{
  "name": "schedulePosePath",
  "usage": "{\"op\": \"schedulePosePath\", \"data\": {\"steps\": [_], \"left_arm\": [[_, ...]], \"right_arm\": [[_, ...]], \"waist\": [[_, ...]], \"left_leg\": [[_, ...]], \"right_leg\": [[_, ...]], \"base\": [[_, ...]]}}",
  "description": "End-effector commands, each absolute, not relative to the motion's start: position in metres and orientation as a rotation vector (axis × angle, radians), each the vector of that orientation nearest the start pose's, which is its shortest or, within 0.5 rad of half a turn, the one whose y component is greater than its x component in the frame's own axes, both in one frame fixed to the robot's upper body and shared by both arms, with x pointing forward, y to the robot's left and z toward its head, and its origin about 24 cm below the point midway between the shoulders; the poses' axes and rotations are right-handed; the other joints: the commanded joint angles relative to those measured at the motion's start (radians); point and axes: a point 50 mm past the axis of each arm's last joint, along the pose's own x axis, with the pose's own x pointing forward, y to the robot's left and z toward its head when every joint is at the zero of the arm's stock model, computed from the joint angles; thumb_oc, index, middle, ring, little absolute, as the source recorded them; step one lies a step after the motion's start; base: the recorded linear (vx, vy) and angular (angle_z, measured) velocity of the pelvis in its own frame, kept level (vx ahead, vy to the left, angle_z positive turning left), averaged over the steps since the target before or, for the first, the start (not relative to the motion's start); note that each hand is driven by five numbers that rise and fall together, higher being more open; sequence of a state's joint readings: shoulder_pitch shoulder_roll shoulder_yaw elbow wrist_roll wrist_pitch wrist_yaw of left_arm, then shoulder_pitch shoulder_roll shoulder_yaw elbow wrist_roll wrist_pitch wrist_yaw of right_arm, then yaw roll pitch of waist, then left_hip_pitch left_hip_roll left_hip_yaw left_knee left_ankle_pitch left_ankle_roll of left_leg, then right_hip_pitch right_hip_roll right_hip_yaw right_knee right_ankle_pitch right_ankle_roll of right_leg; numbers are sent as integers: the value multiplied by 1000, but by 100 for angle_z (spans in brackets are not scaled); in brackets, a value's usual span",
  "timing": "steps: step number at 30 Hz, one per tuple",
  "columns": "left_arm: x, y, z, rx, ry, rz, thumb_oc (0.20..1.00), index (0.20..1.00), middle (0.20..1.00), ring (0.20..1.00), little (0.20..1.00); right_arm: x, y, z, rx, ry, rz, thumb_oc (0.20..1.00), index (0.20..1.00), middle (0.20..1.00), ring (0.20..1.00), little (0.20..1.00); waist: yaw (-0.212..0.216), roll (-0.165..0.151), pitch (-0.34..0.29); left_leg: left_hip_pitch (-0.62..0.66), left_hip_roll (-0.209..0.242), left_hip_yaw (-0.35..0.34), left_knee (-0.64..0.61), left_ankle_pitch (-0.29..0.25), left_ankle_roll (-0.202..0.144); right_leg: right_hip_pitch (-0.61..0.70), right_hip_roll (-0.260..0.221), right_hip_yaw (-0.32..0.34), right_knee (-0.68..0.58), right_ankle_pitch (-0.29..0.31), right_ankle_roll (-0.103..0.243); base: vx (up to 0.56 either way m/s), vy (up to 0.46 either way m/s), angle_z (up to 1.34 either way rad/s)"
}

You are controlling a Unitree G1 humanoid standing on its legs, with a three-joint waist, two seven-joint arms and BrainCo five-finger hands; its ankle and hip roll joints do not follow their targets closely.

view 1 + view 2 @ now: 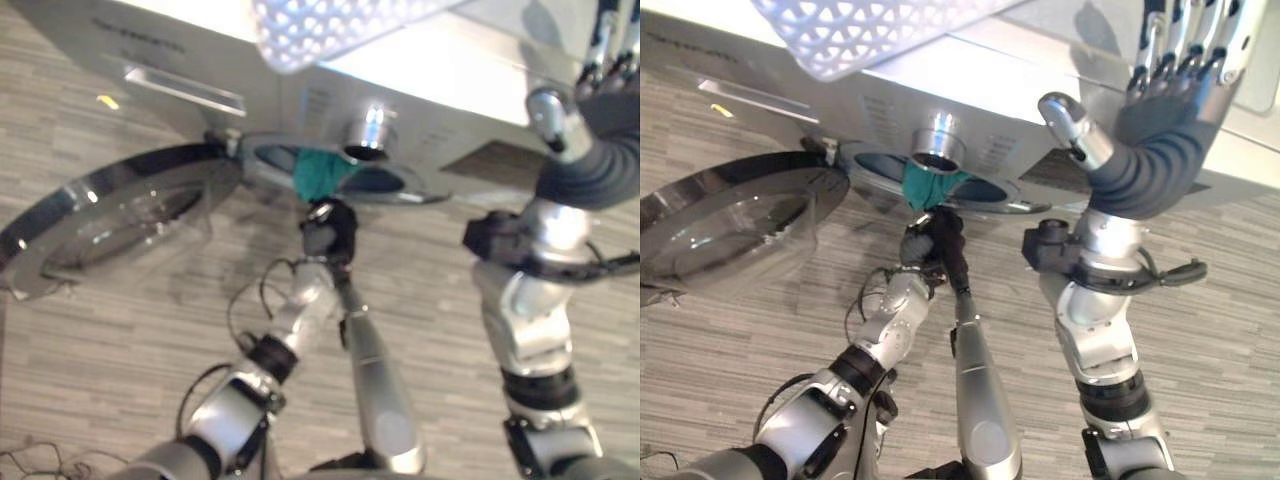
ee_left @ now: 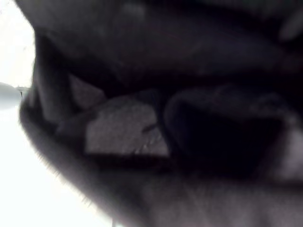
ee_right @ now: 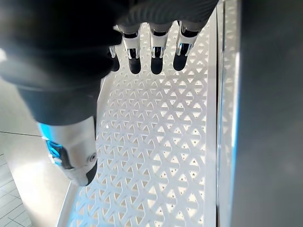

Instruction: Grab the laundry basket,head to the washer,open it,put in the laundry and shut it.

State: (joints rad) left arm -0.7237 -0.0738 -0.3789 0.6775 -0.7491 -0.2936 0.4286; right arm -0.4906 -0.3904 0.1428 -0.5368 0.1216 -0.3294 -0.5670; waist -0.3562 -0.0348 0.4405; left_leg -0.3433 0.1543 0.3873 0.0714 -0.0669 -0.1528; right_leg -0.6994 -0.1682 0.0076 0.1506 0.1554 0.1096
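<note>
Pushing teal cloth [image 1: 318, 172] into the silver washer's round opening [image 1: 990, 190], my left hand [image 1: 328, 228] is hiding its fingers; I cannot tell their grip. My right hand [image 1: 1170, 95] is hovering with fingers straight, empty. Cloth draping over the rim risks jamming the round glass door [image 1: 110, 215].

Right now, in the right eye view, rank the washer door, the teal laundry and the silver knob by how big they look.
1. Washer door, swung open, clearly largest.
2. Teal laundry and silver knob: they look about alike, and part of the cloth hides behind the knob and the left hand, so I won't rank them.
</note>
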Motion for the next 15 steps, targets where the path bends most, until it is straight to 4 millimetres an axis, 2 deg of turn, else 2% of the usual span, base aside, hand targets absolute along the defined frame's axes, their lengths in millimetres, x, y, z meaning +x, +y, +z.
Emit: {"op": "schedulePosePath", "data": {"steps": [1, 5, 6, 8, 11, 15], "left_arm": [[354, 8, 137, -611, -106, -27, 200, 200, 200, 200, 200], [370, 12, 166, -627, -157, 29, 200, 200, 200, 200, 200], [378, 19, 179, -626, -176, 65, 200, 200, 200, 200, 200], [384, 24, 190, -634, -192, 85, 200, 200, 200, 200, 200], [400, 45, 218, -634, -223, 149, 200, 200, 200, 200, 200], [419, 98, 272, -610, -300, 265, 200, 200, 200, 200, 200]], "right_arm": [[230, -146, 266, 277, -1145, -146, 1000, 1000, 1000, 1000, 1000], [229, -141, 272, 304, -1181, -121, 1000, 1000, 1000, 1000, 1000], [228, -142, 274, 306, -1196, -116, 1000, 1000, 1000, 1000, 1000], [227, -142, 277, 311, -1211, -110, 1000, 1000, 1000, 1000, 1000], [224, -144, 282, 327, -1244, -91, 1000, 1000, 1000, 1000, 1000], [220, -149, 291, 332, -1299, -52, 1000, 1000, 1000, 1000, 1000]], "waist": [[-15, 1, -36], [-36, 0, -38], [-45, -2, -43], [-51, -2, -46], [-69, 3, -55], [-86, 16, -62]], "left_leg": [[56, 111, -66, 49, -105, -22], [47, 128, -56, 31, -93, -33], [45, 137, -52, 23, -88, -37], [41, 143, -49, 17, -83, -40], [38, 162, -45, -6, -67, -50], [39, 185, -27, -52, -31, -68]], "right_leg": [[-166, -38, -14, 140, -64, 137], [-219, -18, -10, 166, -77, 135], [-236, -10, -11, 176, -84, 134], [-250, -6, -15, 184, -89, 132], [-286, 14, -16, 203, -101, 129], [-336, 42, -23, 225, -119, 125]], "base": [[34, -32, -17], [62, -36, -9], [72, -48, -8], [59, -49, -16], [76, -56, -13], [72, -48, -6]]}}
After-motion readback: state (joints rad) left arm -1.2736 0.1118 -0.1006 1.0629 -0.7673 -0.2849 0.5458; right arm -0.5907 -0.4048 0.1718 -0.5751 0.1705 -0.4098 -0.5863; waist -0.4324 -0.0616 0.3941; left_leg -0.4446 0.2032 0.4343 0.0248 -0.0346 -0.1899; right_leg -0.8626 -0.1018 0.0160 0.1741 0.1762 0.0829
